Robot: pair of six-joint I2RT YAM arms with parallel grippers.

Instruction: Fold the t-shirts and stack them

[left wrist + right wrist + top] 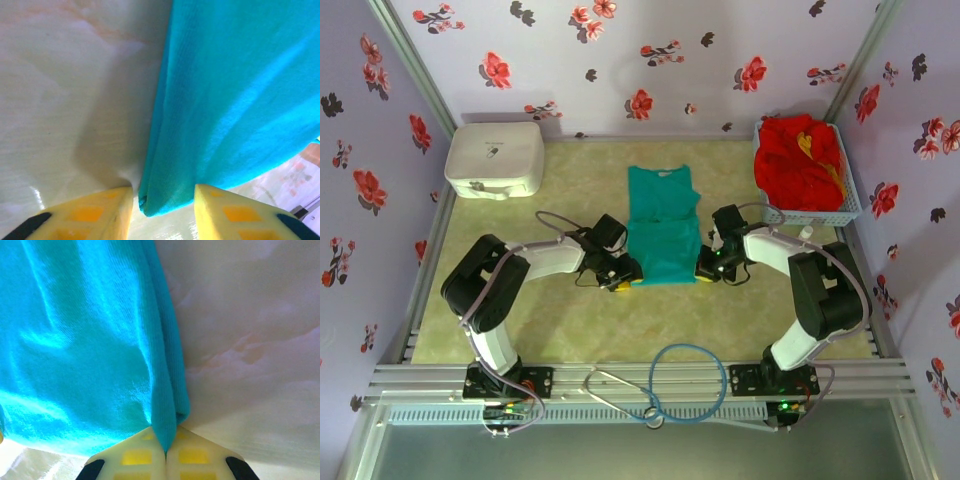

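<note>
**A:** How far along is the folding?

**B:** Early, I'd judge. The teal t-shirt lies flat in the middle of the top view. It is narrowed to a long strip, its sides apparently turned in, and its lower part is already folded up once across its length. The red t-shirts sit crumpled in the basket at the upper right, and no stack has been started.

**A:** And where is the shirt relative to the grippers?

**B:** Both are at its lower edge. The right gripper is clamped on the lower-right corner — in its wrist view the yellow fingers meet, with the teal cloth pinched between them. The left gripper straddles the lower-left corner. Its jaws stand apart with the cloth's tip between them, not squeezed as far as I can see.

**A:** What's left, then?

**B:** Probably closing the left grip and folding the teal shirt over again — then all the red ones, and the stacking.
</note>
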